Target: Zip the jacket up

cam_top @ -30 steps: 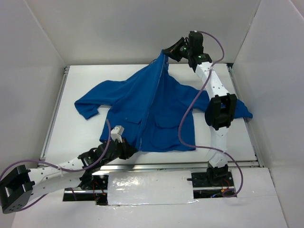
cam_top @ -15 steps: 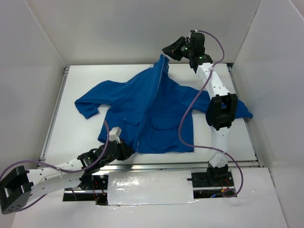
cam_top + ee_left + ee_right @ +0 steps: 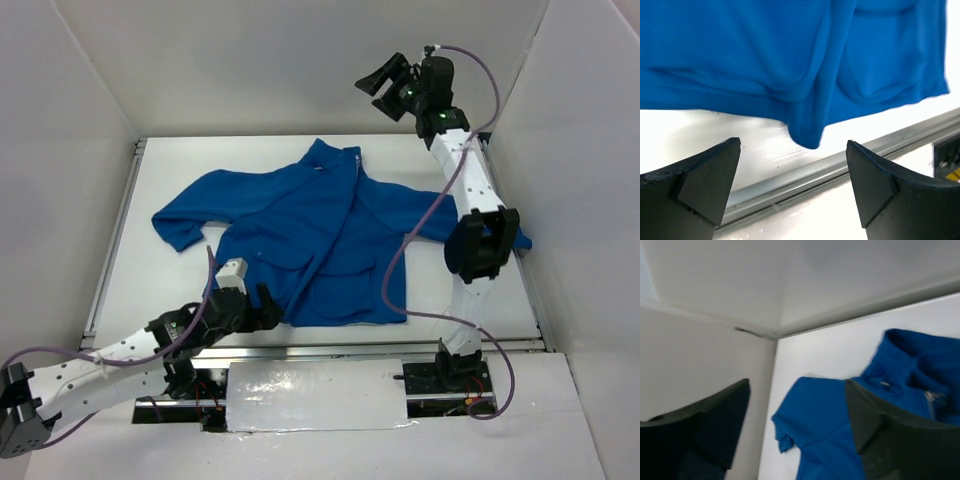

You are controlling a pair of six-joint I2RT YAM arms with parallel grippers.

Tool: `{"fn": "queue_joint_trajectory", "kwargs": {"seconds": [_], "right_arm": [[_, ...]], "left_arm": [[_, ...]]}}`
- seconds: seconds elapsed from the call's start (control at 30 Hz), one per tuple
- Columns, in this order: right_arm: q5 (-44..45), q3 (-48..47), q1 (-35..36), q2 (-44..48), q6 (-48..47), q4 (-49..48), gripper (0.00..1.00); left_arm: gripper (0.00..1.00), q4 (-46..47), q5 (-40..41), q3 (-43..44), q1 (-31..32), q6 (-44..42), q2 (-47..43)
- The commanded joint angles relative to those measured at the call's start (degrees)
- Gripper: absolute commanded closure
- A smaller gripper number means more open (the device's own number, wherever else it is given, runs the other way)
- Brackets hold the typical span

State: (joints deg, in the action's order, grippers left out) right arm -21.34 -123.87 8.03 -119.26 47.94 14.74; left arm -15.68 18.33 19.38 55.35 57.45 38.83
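Blue, one jacket [image 3: 300,230] lies flat; left fingers [image 3: 705,185] and right fingers [image 3: 880,440] both spread empty.

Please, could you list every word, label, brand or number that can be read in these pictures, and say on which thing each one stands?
No text can be read in any view.
On the jacket: a small pale patch by the collar, perhaps a label, is too blurred to read.
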Motion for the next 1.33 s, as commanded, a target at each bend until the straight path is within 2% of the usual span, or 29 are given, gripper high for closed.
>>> {"fn": "queue_joint_trajectory", "kwargs": {"seconds": [0.0,0.03,0.1,0.13,0.23,0.3,0.37,0.4,0.43,0.47,0.53,0.6,0.67,0.73,0.77,0.87,1.0,1.3], "right_arm": [[8.2,5.6,1.3,15.1,-9.4,7.8,0.08],[11.3,13.4,1.7,22.1,-12.3,7.9,0.0],[13.1,22.0,2.5,29.5,-14.4,6.2,0.0],[14.1,29.4,2.4,36.7,-15.8,6.0,0.0],[14.7,39.9,3.1,49.2,-19.0,7.1,0.0],[15.4,42.7,4.2,54.3,-20.7,11.1,0.0],[17.5,45.3,4.4,61.5,-22.0,16.0,0.0],[17.8,46.3,4.4,64.0,-22.4,17.2,0.0],[17.8,48.6,4.5,66.6,-23.1,18.0,0.0],[18.6,50.1,4.5,71.7,-23.3,19.3,0.0],[20.5,53.3,4.6,76.2,-24.2,21.0,0.0],[27.5,57.5,8.6,82.9,-23.6,22.6,0.0],[30.2,59.3,10.1,88.2,-23.8,24.4,0.0],[34.4,60.8,11.8,90.9,-23.1,26.6,0.0],[37.0,62.2,15.0,93.8,-23.2,27.3,0.0],[41.4,62.8,18.5,96.1,-21.9,31.2,0.0],[43.4,62.6,20.8,98.3,-21.0,33.2,0.0],[43.5,62.6,21.9,98.4,-21.0,31.8,0.0]], "left_arm": [[0.01,-8.7,7.3,8.8,0.2,-1.4,-1.2],[0.01,-10.0,9.3,10.6,0.2,-1.7,-0.5],[0.01,-13.6,14.3,16.5,0.1,-2.6,3.0],[0.01,-14.9,15.9,18.4,-0.2,-2.9,4.7],[0.01,-20.4,20.7,29.2,-2.3,-3.0,10.6],[0.01,-24.0,22.8,32.8,-4.7,-4.1,13.3],[0.01,-26.0,22.3,37.5,-12.1,-7.3,14.1],[0.01,-26.8,22.3,38.7,-12.1,-8.6,13.8],[0.01,-27.6,22.1,40.6,-19.9,-8.4,13.4],[0.01,-28.3,21.7,41.1,-22.2,-8.1,12.2],[0.01,-28.6,21.8,42.7,-27.9,-8.4,11.4],[0.01,-31.3,22.4,45.8,-32.0,-9.2,10.7],[0.01,-33.5,26.2,47.8,-33.1,-11.2,10.1],[0.01,-37.1,28.9,50.9,-33.5,-12.0,9.5],[0.01,-38.0,31.0,51.5,-33.5,-12.9,8.0],[0.01,-39.0,33.1,51.3,-33.5,-14.6,3.5],[0.01,-38.5,31.0,47.2,-33.5,-15.5,-1.5],[0.01,-37.7,29.9,42.4,-33.5,-15.9,-2.4]]}}
